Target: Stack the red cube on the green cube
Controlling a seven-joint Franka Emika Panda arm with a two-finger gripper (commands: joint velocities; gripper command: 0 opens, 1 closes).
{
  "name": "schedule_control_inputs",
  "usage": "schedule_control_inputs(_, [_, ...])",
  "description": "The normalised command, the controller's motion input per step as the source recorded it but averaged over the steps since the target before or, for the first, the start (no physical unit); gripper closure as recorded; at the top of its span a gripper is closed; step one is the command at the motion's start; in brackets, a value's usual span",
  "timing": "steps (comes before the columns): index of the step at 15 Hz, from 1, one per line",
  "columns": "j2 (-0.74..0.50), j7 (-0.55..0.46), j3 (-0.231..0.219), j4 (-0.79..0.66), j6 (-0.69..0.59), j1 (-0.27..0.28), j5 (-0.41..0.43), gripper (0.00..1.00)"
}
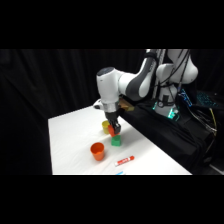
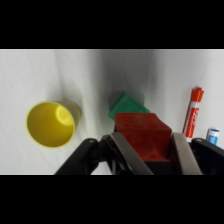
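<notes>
With the red cube (image 2: 144, 135) clamped between my two fingers, my gripper (image 2: 147, 150) is closed only as far as the block's width, and the block hangs clear of the table, above and slightly nearer to me than the green cube (image 2: 125, 106), which sits on the white table (image 1: 70, 140) just beside the yellow cup (image 2: 50, 124). To do this step well, I judge I should slide sideways until the red block covers the green one squarely in the wrist view, line up their edges (the green one looks turned a little relative to mine), then come straight down and let go only once the faces meet, so nothing tips or skids. I should keep clear of the yellow cup while doing so. From the side view my arm reaches over from the upper right, the wrist pointing straight down, the gripper upright above the green cube. The orange cup (image 1: 97, 150) and the marker pen (image 1: 124, 160) lie nearer the table's front edge, well apart from my work
</notes>
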Motion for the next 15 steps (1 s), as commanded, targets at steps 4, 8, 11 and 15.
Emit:
schedule_control_inputs(4, [-0.13, 0.30, -0.039, -0.22, 0.30, 0.098, 0.110, 0.74])
schedule_control_inputs(8, [-0.10, 0.36, -0.118, -0.17, 0.30, 0.135, -0.044, 0.74])
schedule_control_inputs(11, [-0.12, 0.41, -0.168, -0.16, 0.25, 0.172, -0.169, 0.74])
schedule_control_inputs(15, [-0.17, 0.39, -0.149, -0.18, 0.17, 0.162, -0.151, 0.74])
